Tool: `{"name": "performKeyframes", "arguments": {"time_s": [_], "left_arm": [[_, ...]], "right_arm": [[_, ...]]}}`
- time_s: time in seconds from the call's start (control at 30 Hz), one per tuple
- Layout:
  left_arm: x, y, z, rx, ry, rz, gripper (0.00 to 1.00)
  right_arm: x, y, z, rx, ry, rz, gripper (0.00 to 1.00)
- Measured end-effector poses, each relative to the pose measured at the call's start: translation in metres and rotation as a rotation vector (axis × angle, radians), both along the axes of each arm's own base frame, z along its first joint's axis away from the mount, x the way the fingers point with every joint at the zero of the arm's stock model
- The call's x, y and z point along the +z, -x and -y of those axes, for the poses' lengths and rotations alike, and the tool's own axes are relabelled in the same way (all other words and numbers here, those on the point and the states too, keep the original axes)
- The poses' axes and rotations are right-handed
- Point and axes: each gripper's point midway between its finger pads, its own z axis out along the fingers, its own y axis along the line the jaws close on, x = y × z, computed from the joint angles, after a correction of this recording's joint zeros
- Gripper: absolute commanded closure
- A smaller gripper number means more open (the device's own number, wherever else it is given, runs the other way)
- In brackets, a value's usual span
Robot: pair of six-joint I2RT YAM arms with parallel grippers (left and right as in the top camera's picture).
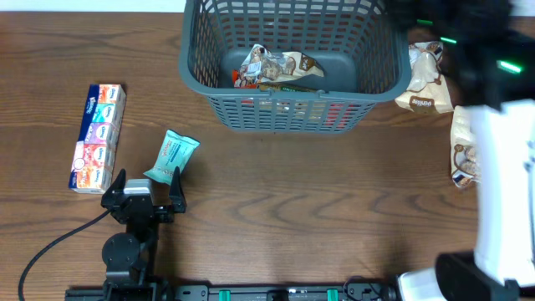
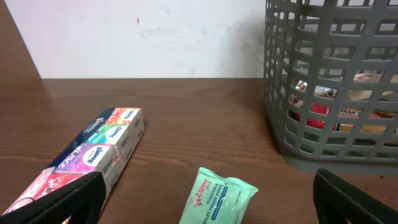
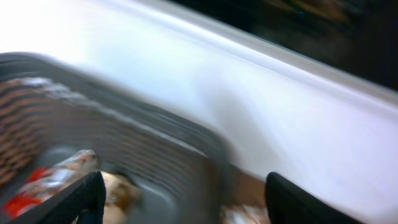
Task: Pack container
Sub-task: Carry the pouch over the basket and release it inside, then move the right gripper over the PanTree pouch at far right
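While the right tool (image 3: 183, 186) is gaping empty by the container (image 1: 284, 110), the left tool (image 1: 147, 182), also spread, is facing a teal wipes pack (image 1: 171, 156), likely soft, slippery, best pinched mid-width.

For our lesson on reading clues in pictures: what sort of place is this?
Probably a robot test bench, not a home or shop: a wooden table against a plain white wall, a robot arm mounted at its edge, and a basket holding snack packs.
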Motion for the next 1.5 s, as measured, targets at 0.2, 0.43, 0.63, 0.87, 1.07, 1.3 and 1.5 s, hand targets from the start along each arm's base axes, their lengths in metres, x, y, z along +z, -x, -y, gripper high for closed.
{"name": "performKeyframes", "arguments": {"time_s": [0.2,0.43,0.63,0.87,1.07,1.3,1.5], "left_arm": [[0.000,0.000,0.000,0.000,0.000,0.000,0.01],[0.000,0.000,0.000,0.000,0.000,0.000,0.01],[0.000,0.000,0.000,0.000,0.000,0.000,0.01],[0.000,0.000,0.000,0.000,0.000,0.000,0.01],[0.000,0.000,0.000,0.000,0.000,0.000,0.01],[0.000,0.000,0.000,0.000,0.000,0.000,0.01],[0.000,0.000,0.000,0.000,0.000,0.000,0.01]], "right_arm": [[-0.023,0.060,0.143,-0.462,-0.145,-0.158,0.35],[-0.082,0.123,0.235,-0.806,-0.274,-0.395,0.31],[-0.126,0.157,0.275,-0.929,-0.314,-0.585,0.27],[-0.199,0.160,0.304,-0.898,-0.353,-0.853,0.23],[-0.244,0.139,0.314,-0.818,-0.352,-0.946,0.21],[-0.284,0.120,0.317,-0.721,-0.377,-1.007,0.14],[-0.311,0.109,0.314,-0.634,-0.389,-1.041,0.01]]}}
